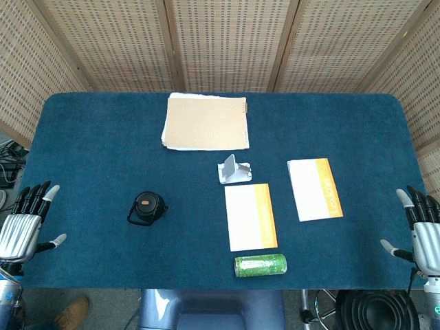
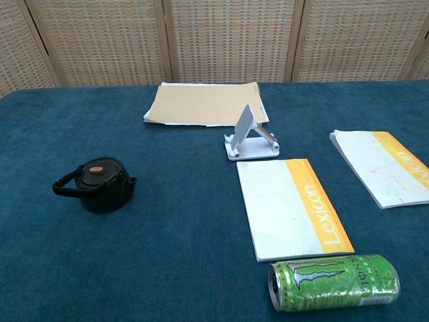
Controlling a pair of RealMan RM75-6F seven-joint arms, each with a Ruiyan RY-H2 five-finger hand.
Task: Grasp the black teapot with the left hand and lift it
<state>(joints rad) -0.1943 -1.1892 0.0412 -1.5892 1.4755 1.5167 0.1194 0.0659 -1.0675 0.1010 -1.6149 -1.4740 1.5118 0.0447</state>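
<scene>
- Woven screens back a blue-carpeted surface [image 1: 89, 137].
- Black teapot [image 2: 100, 184] stands upright on the left part of it, handle pointing left, touched by nothing.
- Left hand [image 1: 26, 223] hovers off the left edge, fingers apart, holding nothing, well apart from the teapot.
- Right hand [image 1: 421, 230] at the right edge, fingers likewise spread and empty.
- Green can [image 2: 333, 281] lies on its side near two Lexicon booklets [image 2: 291, 208].
</scene>
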